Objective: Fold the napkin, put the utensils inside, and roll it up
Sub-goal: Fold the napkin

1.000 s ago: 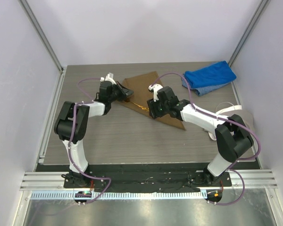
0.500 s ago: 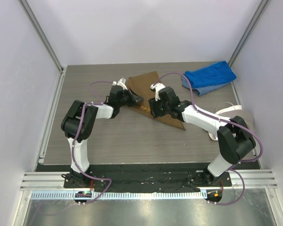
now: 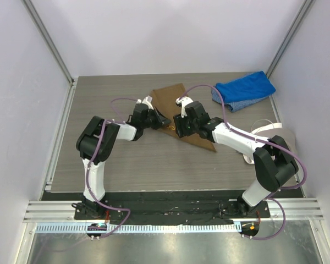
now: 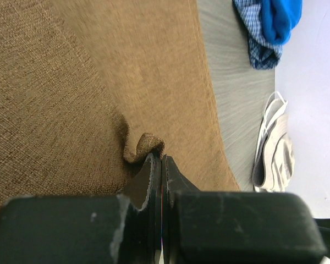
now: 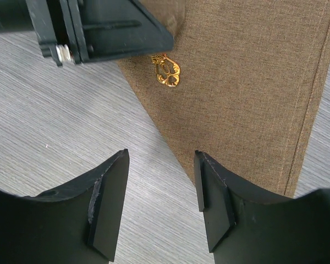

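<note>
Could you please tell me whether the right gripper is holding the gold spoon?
No, the right gripper is open, and the gold spoon's ornate handle lies on the tan napkin beyond its fingertips.

We see the napkin as coarse, matt tan-brown cloth with a plain open weave and a stitched hem. The spoon shows a glossy gold metal handle end with pierced scrollwork. The table looks like matt grey wood grain, finely streaked. The right gripper has smooth, matt black plastic fingers; the left gripper shows scuffed pale edges. The blue cloth looks soft, with a checked weave beneath.
</note>
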`<state>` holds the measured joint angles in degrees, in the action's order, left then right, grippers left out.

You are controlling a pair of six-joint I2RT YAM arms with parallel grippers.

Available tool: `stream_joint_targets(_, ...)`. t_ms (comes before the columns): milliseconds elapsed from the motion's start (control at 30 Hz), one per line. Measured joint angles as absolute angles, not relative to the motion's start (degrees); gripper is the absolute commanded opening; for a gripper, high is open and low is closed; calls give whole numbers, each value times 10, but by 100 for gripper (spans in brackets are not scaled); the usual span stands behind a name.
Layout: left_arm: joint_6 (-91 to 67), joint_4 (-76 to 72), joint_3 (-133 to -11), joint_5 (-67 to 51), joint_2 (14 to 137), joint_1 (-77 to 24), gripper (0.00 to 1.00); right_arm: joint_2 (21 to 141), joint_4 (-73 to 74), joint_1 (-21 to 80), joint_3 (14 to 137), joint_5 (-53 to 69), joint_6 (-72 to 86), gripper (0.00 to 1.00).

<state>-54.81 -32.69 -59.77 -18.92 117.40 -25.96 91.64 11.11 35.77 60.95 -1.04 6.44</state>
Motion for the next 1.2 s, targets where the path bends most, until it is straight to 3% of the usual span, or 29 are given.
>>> stream_joint_targets(400, -548, -325, -604, -190, 1192, -280, 0, 916, 111, 358, 609, -11, 65, 60)
stream_joint_targets(433, -547, -324, -605, -190, 1192, -280, 7, 916, 111, 358, 608, -12, 65, 60)
stream_joint_targets(833, -513, -282, -616, -197, 1180, -292, 40, 891, 117, 346, 592, -20, 88, 64)
stream_joint_targets(900, -505, -269, -616, -198, 1168, -293, 43, 875, 121, 342, 589, -24, 93, 64)
stream_joint_targets(1067, -491, -236, -615, -200, 1123, -293, 65, 835, 126, 329, 580, -41, 112, 65)
stream_joint_targets(1200, -486, -204, -606, -191, 1073, -293, 73, 820, 134, 304, 568, -59, 146, 66)
